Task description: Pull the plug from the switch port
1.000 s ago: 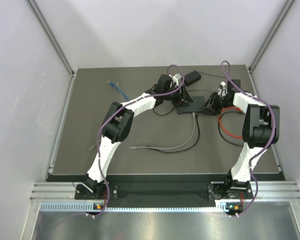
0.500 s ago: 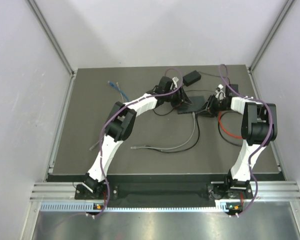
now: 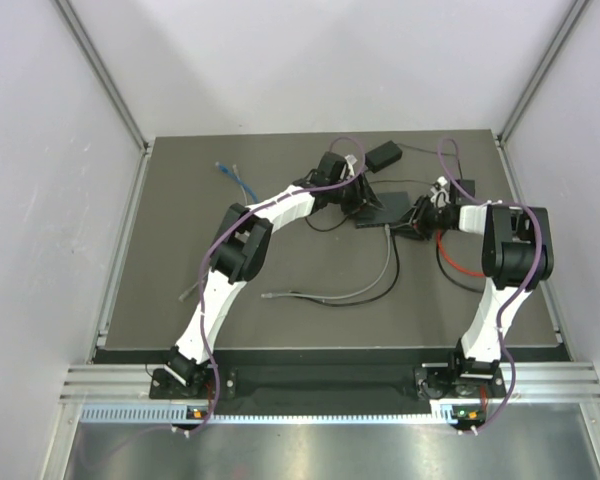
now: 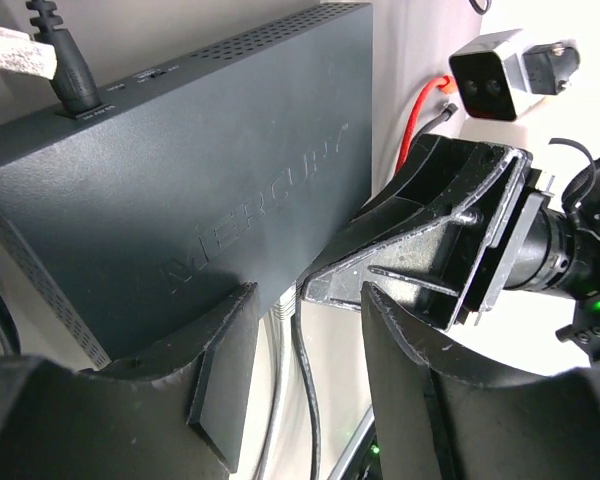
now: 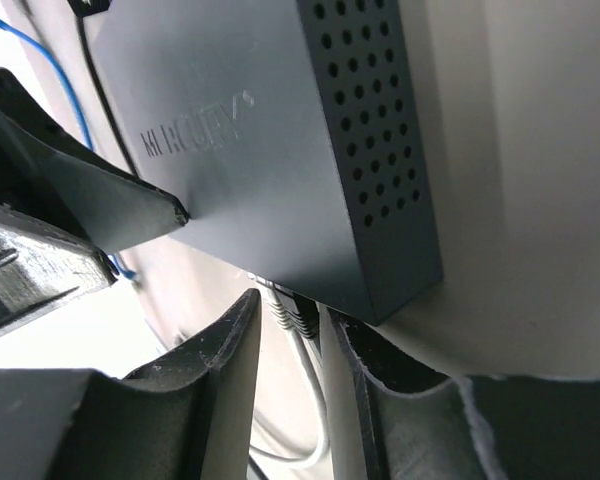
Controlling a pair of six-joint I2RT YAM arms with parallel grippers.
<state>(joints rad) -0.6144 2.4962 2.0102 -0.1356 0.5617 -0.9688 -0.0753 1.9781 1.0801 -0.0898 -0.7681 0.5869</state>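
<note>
The right arm (image 3: 502,248) has swung to the left. Its elbow now sits further in over the surface (image 3: 180,280) than a second ago, and the forearm lies lower and flatter, pointing almost straight left. The right pincer (image 3: 414,214) has shifted only slightly with it, and is still at the right end of the switch (image 3: 380,210). The purple cable (image 3: 443,150) that arches over this wrist has sunk, so its loop peaks lower than before. The left arm (image 3: 242,243) has shifted only slightly, its elbow edging a little to the right.
</note>
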